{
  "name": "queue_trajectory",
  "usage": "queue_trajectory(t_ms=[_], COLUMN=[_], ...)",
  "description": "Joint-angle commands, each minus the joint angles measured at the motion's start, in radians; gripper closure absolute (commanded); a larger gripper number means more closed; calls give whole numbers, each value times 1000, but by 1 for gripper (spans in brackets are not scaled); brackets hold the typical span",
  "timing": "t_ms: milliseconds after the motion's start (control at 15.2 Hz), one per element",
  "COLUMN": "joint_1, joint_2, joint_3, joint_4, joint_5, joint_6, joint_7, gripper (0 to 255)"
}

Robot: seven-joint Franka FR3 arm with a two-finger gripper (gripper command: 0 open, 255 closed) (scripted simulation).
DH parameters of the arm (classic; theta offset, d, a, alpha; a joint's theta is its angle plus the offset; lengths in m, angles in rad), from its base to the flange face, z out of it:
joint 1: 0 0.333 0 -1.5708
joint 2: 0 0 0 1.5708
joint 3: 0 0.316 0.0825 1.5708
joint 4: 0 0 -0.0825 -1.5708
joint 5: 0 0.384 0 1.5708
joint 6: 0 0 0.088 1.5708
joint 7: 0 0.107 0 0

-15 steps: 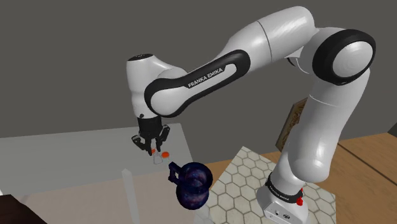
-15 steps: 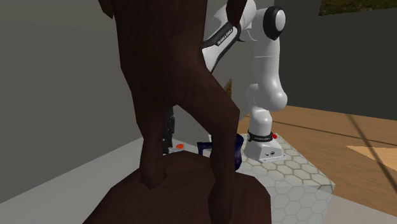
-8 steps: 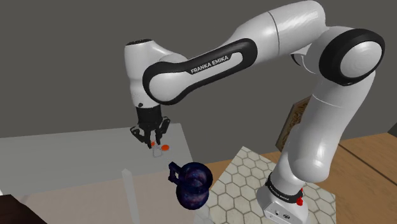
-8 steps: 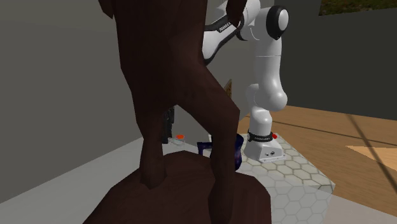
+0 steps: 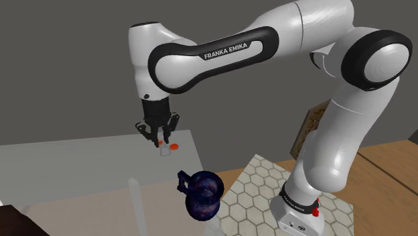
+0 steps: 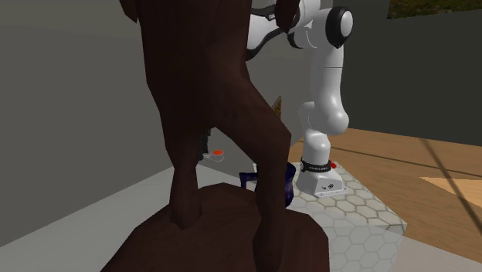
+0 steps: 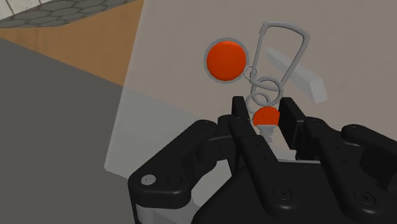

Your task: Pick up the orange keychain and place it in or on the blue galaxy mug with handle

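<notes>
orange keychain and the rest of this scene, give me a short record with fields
keychain: orange keychain with metal rings and a clip, one small orange piece between the fingers
gripper: gripper pointing down, shut on the keychain
height: keychain appears to hang clear of the pale grey surface
mug: blue galaxy mug, handle toward the shoulder view's left, apart from the keychain
foreground: dark brown shape stands in front of part of the mug in the second exterior view
status: keychain not yet at the mug
</notes>
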Motion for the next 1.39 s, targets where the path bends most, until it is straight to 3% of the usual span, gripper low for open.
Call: queue_trajectory(t_ms=[0,330,858,1320], joint_1=[-1,-2,57,118], joint_2=[-6,-15,-265,-415], joint_3=[-1,-2,39,72], joint_4=[19,76,-157,-281], joint_5=[2,5,123,205], joint_6=[-25,-90,-83,-93], joint_7=[-3,-4,50,102], gripper=[255,255,255,255])
